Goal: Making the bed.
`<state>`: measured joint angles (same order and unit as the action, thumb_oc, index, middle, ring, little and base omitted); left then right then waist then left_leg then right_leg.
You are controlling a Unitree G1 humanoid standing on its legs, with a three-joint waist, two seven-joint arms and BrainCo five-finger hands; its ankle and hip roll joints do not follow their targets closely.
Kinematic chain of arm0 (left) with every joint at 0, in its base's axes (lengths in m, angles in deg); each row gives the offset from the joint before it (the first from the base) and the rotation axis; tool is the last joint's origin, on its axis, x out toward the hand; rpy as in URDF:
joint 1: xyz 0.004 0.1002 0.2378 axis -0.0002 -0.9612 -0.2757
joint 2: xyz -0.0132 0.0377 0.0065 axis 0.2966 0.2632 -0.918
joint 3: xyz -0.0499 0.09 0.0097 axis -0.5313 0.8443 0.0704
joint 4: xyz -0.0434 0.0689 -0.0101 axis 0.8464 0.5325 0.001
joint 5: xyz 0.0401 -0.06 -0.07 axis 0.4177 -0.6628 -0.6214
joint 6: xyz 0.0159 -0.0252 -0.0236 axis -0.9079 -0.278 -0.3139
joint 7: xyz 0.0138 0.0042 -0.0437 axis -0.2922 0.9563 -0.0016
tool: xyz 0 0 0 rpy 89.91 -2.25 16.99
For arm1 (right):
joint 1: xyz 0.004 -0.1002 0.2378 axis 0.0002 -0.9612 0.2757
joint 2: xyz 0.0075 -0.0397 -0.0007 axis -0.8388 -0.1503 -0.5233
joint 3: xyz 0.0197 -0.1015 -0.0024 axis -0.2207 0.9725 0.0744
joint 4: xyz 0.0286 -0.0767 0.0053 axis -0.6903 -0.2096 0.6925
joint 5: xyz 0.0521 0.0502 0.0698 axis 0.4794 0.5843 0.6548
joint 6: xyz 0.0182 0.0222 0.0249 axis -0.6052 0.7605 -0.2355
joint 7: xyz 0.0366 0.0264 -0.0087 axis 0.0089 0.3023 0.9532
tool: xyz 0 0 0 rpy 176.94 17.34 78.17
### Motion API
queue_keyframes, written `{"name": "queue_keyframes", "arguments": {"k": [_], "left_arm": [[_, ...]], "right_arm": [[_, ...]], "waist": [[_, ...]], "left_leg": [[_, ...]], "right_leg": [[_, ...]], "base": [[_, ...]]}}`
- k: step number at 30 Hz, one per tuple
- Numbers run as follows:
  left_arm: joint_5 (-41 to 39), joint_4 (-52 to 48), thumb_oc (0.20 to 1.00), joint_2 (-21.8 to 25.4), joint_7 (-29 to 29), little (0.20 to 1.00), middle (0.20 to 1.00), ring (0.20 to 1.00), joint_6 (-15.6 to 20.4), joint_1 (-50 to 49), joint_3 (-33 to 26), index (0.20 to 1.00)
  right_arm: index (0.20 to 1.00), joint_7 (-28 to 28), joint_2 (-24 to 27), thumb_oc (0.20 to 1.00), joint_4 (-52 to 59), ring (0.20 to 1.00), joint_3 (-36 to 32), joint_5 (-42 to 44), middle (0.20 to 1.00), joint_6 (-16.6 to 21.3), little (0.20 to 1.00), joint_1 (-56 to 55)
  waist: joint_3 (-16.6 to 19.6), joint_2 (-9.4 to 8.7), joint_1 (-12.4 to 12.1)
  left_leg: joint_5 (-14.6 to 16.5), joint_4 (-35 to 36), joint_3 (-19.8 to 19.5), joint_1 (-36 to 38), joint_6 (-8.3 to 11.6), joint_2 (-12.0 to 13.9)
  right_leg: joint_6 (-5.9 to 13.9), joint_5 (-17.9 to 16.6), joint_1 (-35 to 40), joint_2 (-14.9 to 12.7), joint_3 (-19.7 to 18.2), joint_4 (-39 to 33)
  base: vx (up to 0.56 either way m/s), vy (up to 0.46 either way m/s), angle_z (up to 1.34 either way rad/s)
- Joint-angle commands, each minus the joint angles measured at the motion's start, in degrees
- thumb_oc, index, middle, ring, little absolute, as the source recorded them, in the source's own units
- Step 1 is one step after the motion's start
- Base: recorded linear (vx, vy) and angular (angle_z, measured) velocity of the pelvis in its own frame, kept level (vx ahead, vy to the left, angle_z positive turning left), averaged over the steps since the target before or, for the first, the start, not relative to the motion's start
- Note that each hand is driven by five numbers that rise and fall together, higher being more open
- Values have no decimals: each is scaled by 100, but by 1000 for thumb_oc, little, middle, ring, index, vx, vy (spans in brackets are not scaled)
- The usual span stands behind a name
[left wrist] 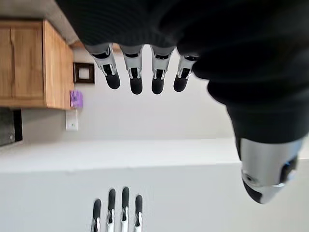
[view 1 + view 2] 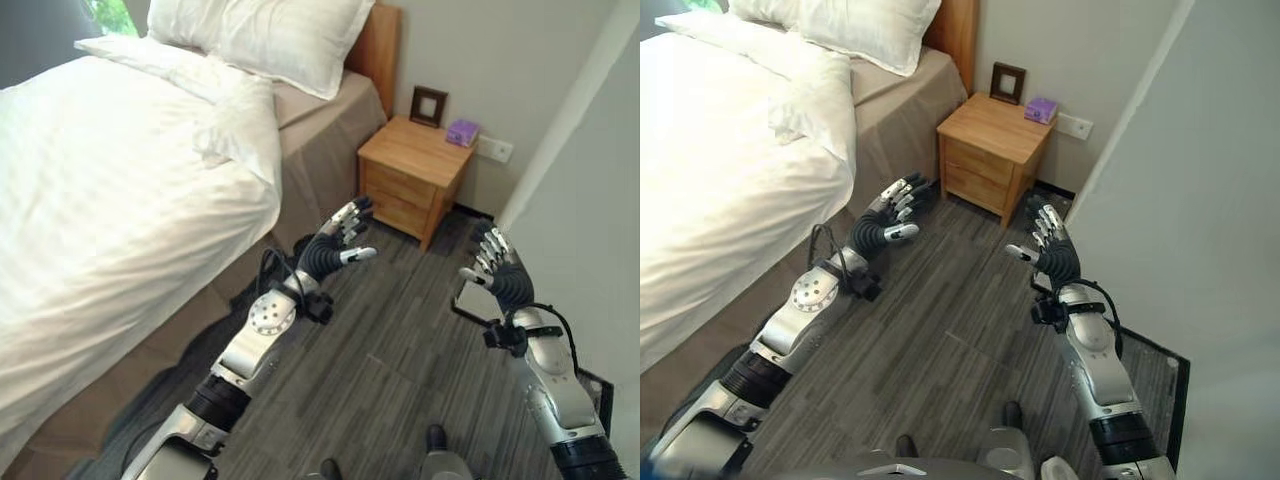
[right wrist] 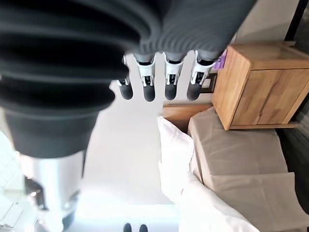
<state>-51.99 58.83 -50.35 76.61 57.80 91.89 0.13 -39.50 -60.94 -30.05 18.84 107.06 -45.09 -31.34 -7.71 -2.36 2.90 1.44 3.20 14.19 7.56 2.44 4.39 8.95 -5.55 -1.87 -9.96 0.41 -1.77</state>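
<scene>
Both robot hands, left robot hand (image 2: 335, 246) and right robot hand (image 2: 499, 268), hang released above the wooden floor (image 2: 400, 360), beside the bed's white duvet (image 2: 110, 190), near the nightstand (image 2: 412, 178).

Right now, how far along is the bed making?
Barely begun. The pillows sit at the headboard, but the white duvet lies rumpled, its top corner folded back off the tan sheet. The left hand and right hand hover open over the floor, holding nothing. Pulling the duvet up and smoothing it remains.
</scene>
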Motion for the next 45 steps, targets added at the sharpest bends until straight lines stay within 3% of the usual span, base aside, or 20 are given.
{"name": "queue_keyframes", "arguments": {"k": [1, 3, 5, 6, 8, 9, 11, 12, 16, 26, 27, 32, 34, 35, 36, 37, 40, 42, 44, 45], "left_arm": [[111, -436, 1000, 113, -21, 1000, 1000, 1000, 260, 258, -285, 1000], [-32, -388, 1000, -4, 21, 1000, 1000, 1000, 241, 252, -352, 1000], [-76, -227, 1000, -128, 63, 1000, 1000, 1000, 201, 321, -257, 1000], [-171, -127, 1000, -227, 77, 1000, 1000, 1000, 194, 278, -160, 1000], [-262, -25, 1000, -321, 94, 1000, 1000, 1000, 184, 281, -71, 1000], [-261, -21, 1000, -322, 93, 1000, 1000, 1000, 186, 285, -68, 1000], [-223, -44, 1000, -424, 64, 1000, 1000, 1000, 56, 420, 289, 1000], [-38, -367, 1000, -361, 603, 1000, 1000, 1000, -130, 595, 765, 1000], [-642, 59, 1000, -804, 491, 1000, 1000, 1000, -73, 802, 1141, 1000], [-766, 179, 1000, -798, 502, 1000, 1000, 1000, -147, 794, 1091, 1000], [251, -632, 1000, 487, 231, 1000, 1000, 1000, 149, -1342, -1842, 1000], [149, -594, 1000, 330, 153, 1000, 1000, 1000, 170, -1238, -1901, 1000], [92, -513, 1000, 309, 87, 1000, 1000, 1000, 178, -1223, -1902, 1000], [55, -335, 1000, 336, -3, 1000, 1000, 1000, 224, -1162, -1839, 1000], [57, -329, 1000, 337, -7, 1000, 1000, 1000, 228, -1153, -1841, 1000], [144, -331, 1000, 440, -89, 1000, 1000, 1000, 229, -1203, -1959, 1000], [83, -490, 1000, 603, -60, 1000, 1000, 1000, 233, -1385, -2191, 1000], [143, -434, 1000, 729, -62, 1000, 1000, 1000, 284, -1447, -2331, 1000], [254, -491, 1000, 764, -222, 1000, 1000, 1000, 373, -1478, -2482, 1000], [235, -396, 1000, 738, -274, 1000, 1000, 1000, 375, -1514, -2546, 1000]], "right_arm": [[1000, -55, 171, 1000, 366, 1000, 67, 17, 1000, 229, 1000, 381], [1000, -60, 280, 1000, 413, 1000, 32, 111, 1000, 288, 1000, 409], [1000, -13, 406, 1000, 465, 1000, -102, 208, 1000, 323, 1000, 327], [1000, 15, 434, 1000, 491, 1000, -133, 203, 1000, 297, 1000, 222], [1000, 3, 491, 1000, 519, 1000, -184, 160, 1000, 239, 1000, 145], [1000, 2, 490, 1000, 524, 1000, -188, 160, 1000, 237, 1000, 142], [1000, 57, 487, 1000, 603, 1000, -220, 130, 1000, 187, 1000, 105], [1000, 16, 539, 1000, 657, 1000, -460, -103, 1000, 146, 1000, 54], [1000, 223, 195, 1000, 645, 1000, -347, 211, 1000, 337, 1000, 74], [1000, 188, 8, 1000, 877, 1000, -954, 506, 1000, 409, 1000, -687], [1000, 242, 51, 1000, 113, 1000, -2181, 727, 1000, 485, 1000, -551], [1000, 208, -104, 1000, 66, 1000, -2128, 679, 1000, 444, 1000, -649], [1000, 198, -95, 1000, 136, 1000, -2121, 594, 1000, 447, 1000, -648], [1000, 185, -114, 1000, 246, 1000, -2157, 576, 1000, 519, 1000, -598], [1000, 185, -116, 1000, 248, 1000, -2157, 574, 1000, 520, 1000, -592], [1000, 229, -141, 1000, 293, 1000, -2161, 535, 1000, 570, 1000, -547], [1000, 255, -153, 1000, 231, 1000, -2114, 422, 1000, 570, 1000, -511], [1000, 67, 35, 1000, 93, 1000, -1924, 268, 1000, 429, 1000, -552], [1000, -95, 185, 1000, 143, 1000, -1700, 253, 1000, 355, 1000, -589], [1000, -212, 224, 1000, 207, 1000, -1636, 257, 1000, 316, 1000, -730]], "waist": [[267, -103, -138], [134, -205, -130], [2, -267, 9], [-48, -278, 77], [-56, -230, 47], [-46, -231, 61], [-11, -226, 90], [53, -112, 189], [259, -57, 332], [348, 17, 476], [353, 110, 554], [382, 131, 597], [276, 156, 597], [17, 163, 782], [11, 155, 781], [-39, 220, 704], [-28, 279, 508], [19, 198, 409], [7, 112, 271], [8, 91, 193]], "left_leg": [[-219, -329, -114, 67, -187, 482], [-569, -1498, -106, -421, -256, 752], [-588, -2351, 396, -717, -267, 1030], [-565, -2661, 654, -872, -180, 1034], [-276, -2841, 383, -1245, -120, 560], [-265, -2859, 380, -1272, -149, 552], [53, -2533, 347, -1460, -284, 91], [216, -1569, 516, -979, -363, -163], [210, -496, 527, -505, -424, -428], [77, -73, 707, -99, -411, -461], [526, 180, 1374, 31, -547, -309], [547, 180, 1367, 92, -554, -295], [563, 180, 1344, 134, -600, -279], [593, 180, 1056, 212, -687, -283], [598, 180, 1059, 211, -693, -294], [621, 180, 996, 243, -695, -278], [607, 180, 1032, 264, -643, -149], [658, 180, 944, 336, -520, -54], [643, 180, 887, 471, -394, 93], [526, 180, 613, 474, -350, 164]], "right_leg": [[-571, 624, 125, 713, 17, 255], [-852, 704, 309, 899, 78, 283], [-1067, 824, 533, 957, 341, 299], [-1141, 893, 634, 974, 443, 267], [-1071, 878, 686, 933, 568, 204], [-1069, 875, 679, 924, 586, 192], [-983, 785, 622, 874, 750, 111], [-799, 764, 551, 892, 784, 145], [-651, 675, 563, 916, 780, -158], [-546, 527, 642, 902, 635, -323], [-225, 209, 228, 644, 934, -24], [-223, 247, 259, 617, 994, 41], [-141, 232, 7, 569, 1070, 711], [79, 163, -580, 680, 369, 2031], [87, 183, -607, 669, 357, 2080], [-61, 287, -664, 537, 257, 1850], [-278, -28, -449, 48, 512, 726], [-248, 55, -391, 127, 83, -16], [-204, 41, -428, 204, -87, -69], [-246, 420, -368, 220, -52, 199]], "base": [[138, -441, 34], [145, -611, -12], [150, -483, 13], [139, -294, 99], [51, -91, 80], [-12, -1, 27], [26, 57, 36], [84, 98, 44], [107, 104, -1], [89, 42, -26], [47, 17, -5], [-11, 4, -9], [-40, 25, 6], [-24, 2, 3], [49, -55, 10], [126, -92, 49], [181, -194, 14], [192, -341, 7], [271, -502, 30], [378, -727, 64]]}}
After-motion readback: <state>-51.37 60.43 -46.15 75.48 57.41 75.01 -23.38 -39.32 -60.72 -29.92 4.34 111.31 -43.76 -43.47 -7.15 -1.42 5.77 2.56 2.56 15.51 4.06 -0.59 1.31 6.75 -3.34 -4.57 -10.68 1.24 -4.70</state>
